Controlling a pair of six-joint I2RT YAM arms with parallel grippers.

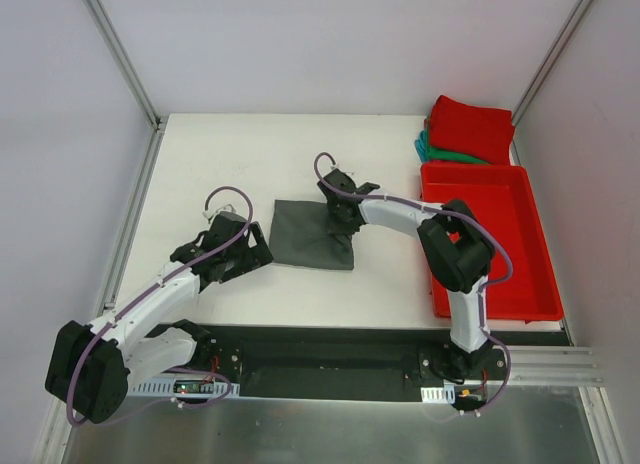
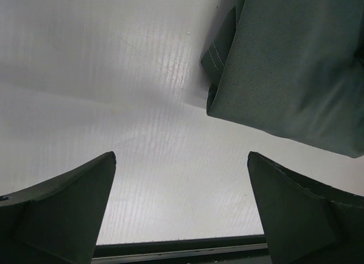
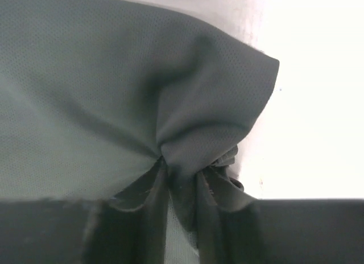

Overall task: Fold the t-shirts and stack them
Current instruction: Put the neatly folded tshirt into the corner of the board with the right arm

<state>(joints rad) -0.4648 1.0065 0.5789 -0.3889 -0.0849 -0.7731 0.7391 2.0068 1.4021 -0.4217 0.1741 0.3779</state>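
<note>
Seen from above, the charcoal t-shirt (image 1: 305, 236) lies folded at the centre of the bench (image 1: 230, 154), with the right claw (image 1: 340, 224) clenched on its 3 o'clock edge, probably to carry it to the red t-shirt (image 1: 470, 126) stacked on the teal t-shirt (image 1: 432, 150) at 1 o'clock. The left claw (image 1: 255, 252) hangs released near the shirt's 9 o'clock side. Only the right wrist view shows cloth bunched between the fingers (image 3: 136, 198).
</note>
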